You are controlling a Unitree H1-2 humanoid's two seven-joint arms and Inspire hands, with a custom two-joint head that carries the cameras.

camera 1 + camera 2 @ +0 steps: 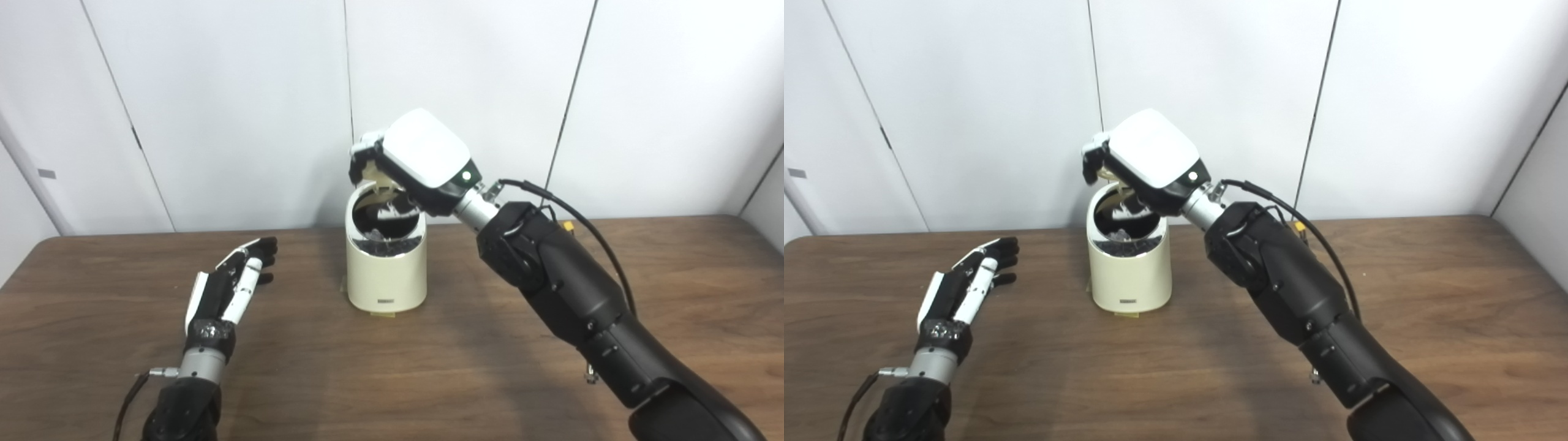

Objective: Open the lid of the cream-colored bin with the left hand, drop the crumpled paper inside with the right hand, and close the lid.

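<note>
Nearest you, your two forearms rise from the bottom edge over the brown wood-grain counter (674, 288). Your left robot hand (229, 288) hovers low over the counter, well left of the bin, fingers stretched out and apart, grasping nothing. Your right robot hand (1151, 156) hangs directly over the bin's mouth, white back plate up, fingers curled downward; you cannot tell from here whether it grips anything.

There is one cream-colored bin (386, 272), a short round cylinder standing upright at the middle of the counter toward the wall. Its lid (383, 184) is tilted up behind the opening, partly hidden by the right robot hand. Inside the dark interior you see pale crumpled paper (1119, 235), how many pieces is unclear.
</note>
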